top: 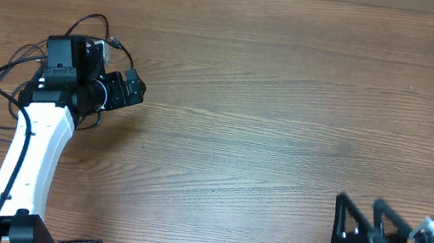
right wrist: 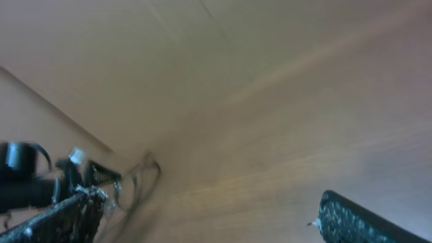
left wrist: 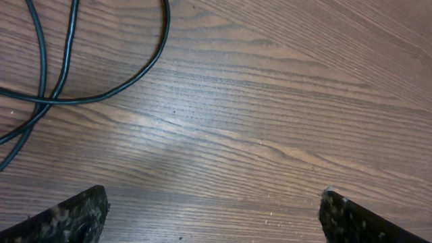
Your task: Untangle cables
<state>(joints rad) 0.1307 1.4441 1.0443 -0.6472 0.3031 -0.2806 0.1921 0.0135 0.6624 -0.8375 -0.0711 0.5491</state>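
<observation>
The cables [left wrist: 42, 102] are a loose pile of thin black loops at the far left of the surface [top: 288, 106], crossing over each other in a couple of spots. Nothing is pulled taut, so I'd say no real untangling has happened yet. From overhead the pile sits right around the left arm's wrist, with part of it hidden under the arm.

The left tool [left wrist: 214, 194] is spread wide and holding nothing. In its own camera the strands curve through the upper left corner, and there's only bare wood grain between the fingers. So the cables are off to one side of it, near but not between the jaws. My guess is it's hovering there to pick a strand.

The right tool [top: 364, 223] is well apart from all this at the near right edge, also spread wide with nothing in it. It's moving, with no second strand to pull against yet.
</observation>
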